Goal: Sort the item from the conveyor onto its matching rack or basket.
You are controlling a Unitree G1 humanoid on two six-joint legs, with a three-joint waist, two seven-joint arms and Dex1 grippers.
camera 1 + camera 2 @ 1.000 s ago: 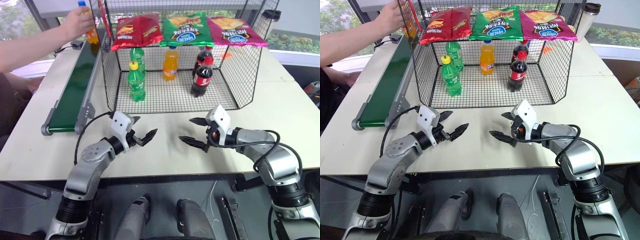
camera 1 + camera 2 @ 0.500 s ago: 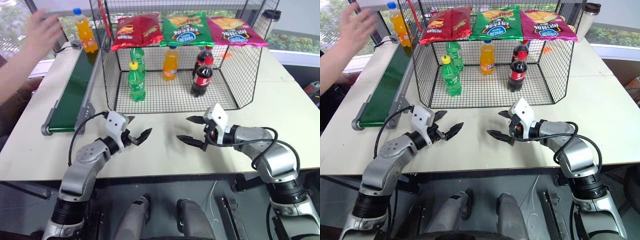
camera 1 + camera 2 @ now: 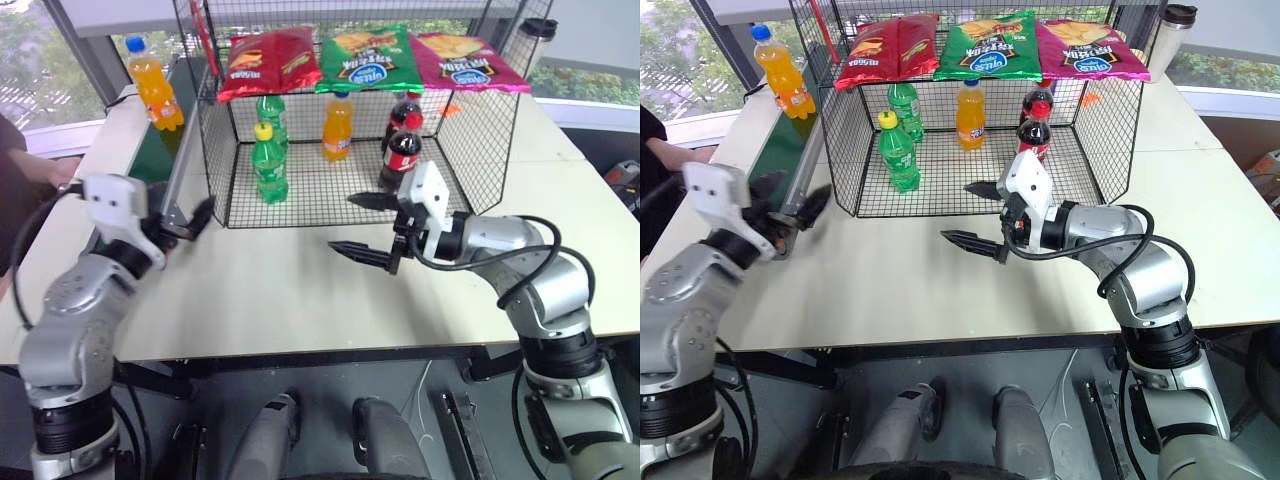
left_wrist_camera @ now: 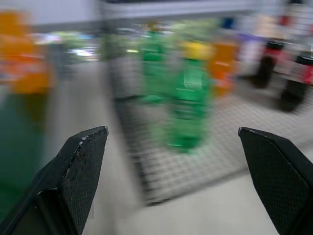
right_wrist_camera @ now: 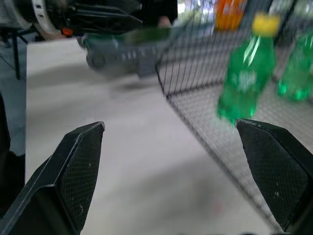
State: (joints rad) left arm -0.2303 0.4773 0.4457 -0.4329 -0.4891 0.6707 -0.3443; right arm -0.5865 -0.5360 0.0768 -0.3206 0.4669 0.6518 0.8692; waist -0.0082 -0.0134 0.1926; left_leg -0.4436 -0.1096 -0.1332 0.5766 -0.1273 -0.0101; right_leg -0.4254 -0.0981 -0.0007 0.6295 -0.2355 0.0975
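The step in hand is the reach: nothing is gripped yet. The bottle of orange soda stands upright at the far end of the conveyor, just outside the left wall of the cage, which already holds green, orange and cola bottles under three crisp bags.

The left claw hangs wide open and empty above the near end of the conveyor, well short of the bottle. The right claw is also wide open and empty, over the bench just in front of the cage.

Next, the left claw probably has to travel along the belt to the bottle, or wait for the belt to bring it closer, then close around the body below the cap and lift it over into the cage beside the other orange bottle. The tall, narrow bottle may tip if nudged on the approach.

A second ago a person's hand was setting the bottle on the belt; that hand has gone. The left claw has swung from mid-bench out to the conveyor, and the right claw has risen and edged toward the cage.
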